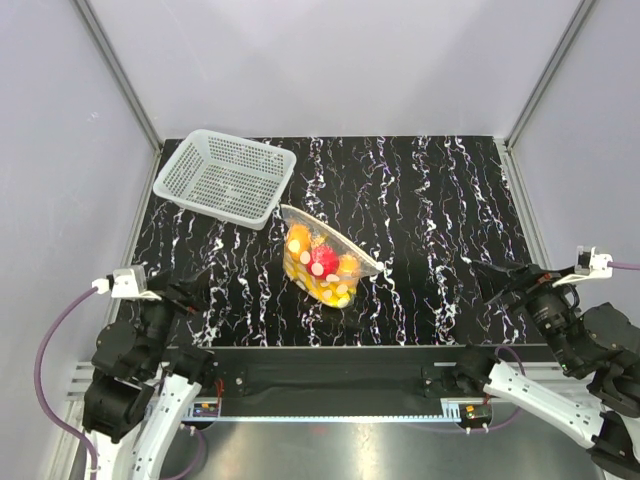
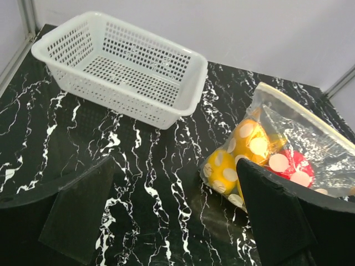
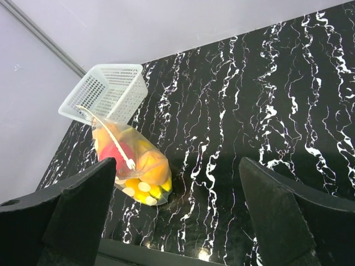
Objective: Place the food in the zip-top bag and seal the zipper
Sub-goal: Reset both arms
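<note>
The clear zip-top bag [image 1: 322,256] with white dots lies on the black marbled table near the middle. Inside it I see the red fruit [image 1: 322,258], orange fruit [image 1: 298,240] and yellow bananas [image 1: 330,292]. The zipper [image 1: 330,232] runs along the bag's far edge; its slider tab shows in the right wrist view [image 3: 131,164]. The bag also shows in the left wrist view [image 2: 277,158] and right wrist view [image 3: 133,166]. My left gripper [image 2: 175,221] is open and empty, left of the bag. My right gripper [image 3: 177,216] is open and empty, well right of the bag.
A white perforated basket [image 1: 226,177] stands empty at the back left, just behind the bag. Grey walls with metal posts [image 1: 120,75] enclose the table. The table's near edge [image 1: 330,350] runs in front of the bag.
</note>
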`<state>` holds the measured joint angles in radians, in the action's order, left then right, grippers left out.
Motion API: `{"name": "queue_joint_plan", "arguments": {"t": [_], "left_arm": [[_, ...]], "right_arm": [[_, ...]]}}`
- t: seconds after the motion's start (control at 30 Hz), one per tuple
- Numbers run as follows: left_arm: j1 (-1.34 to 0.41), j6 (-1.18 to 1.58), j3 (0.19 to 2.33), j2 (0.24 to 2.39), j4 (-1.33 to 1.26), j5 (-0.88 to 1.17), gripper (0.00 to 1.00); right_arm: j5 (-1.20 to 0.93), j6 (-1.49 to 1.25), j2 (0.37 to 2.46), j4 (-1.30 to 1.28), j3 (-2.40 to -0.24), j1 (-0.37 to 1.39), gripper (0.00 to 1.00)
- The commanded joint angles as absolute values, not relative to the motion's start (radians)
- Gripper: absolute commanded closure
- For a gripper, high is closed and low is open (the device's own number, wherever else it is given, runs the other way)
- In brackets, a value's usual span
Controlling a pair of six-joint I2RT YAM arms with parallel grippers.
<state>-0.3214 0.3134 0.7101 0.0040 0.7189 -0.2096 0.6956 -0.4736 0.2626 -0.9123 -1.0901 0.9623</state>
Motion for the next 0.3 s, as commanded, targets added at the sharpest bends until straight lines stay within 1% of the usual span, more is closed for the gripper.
{"name": "queue_joint_plan", "arguments": {"t": [0.0,0.27], "left_arm": [[-0.324,0.315,0.71,-0.137,0.661,-0.232,0.01],[-0.325,0.316,0.698,-0.153,0.657,-0.229,0.01]], "right_arm": [[0.713,-0.502,0.245,-0.936,-1.097,0.968,0.0],[0.681,-0.479,0.278,-0.924,-1.094,0.968,0.0]]}}
